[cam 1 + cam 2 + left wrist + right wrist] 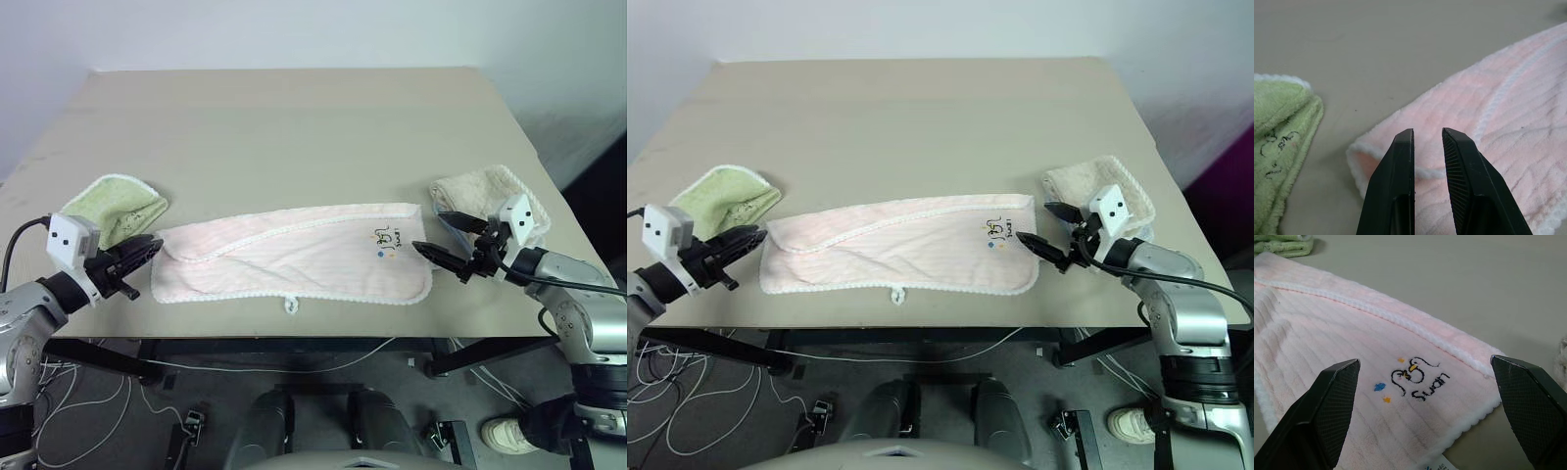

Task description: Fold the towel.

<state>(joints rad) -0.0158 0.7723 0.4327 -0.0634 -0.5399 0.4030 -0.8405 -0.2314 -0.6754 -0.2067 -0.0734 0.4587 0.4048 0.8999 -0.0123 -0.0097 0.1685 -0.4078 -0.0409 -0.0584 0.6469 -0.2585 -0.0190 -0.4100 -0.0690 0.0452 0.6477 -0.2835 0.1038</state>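
I count three towels on my one table (pixel 294 117): one long pale pink towel (pixel 284 259) with one printed motif (pixel 385 240) and one white loop (pixel 291 305), one folded light green towel (pixel 122 206), and one folded beige towel (pixel 485 191). I see two grippers: my left gripper (pixel 147 250) and my right gripper (pixel 436 235).

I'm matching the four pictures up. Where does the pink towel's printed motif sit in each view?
Left eye view: motif near the pink towel's right end.
Right eye view: same end.
Left wrist view: motif absent; plain pink terry.
Right wrist view: center, between the end effector fingers.
Shared landmark: the white scalloped trim.
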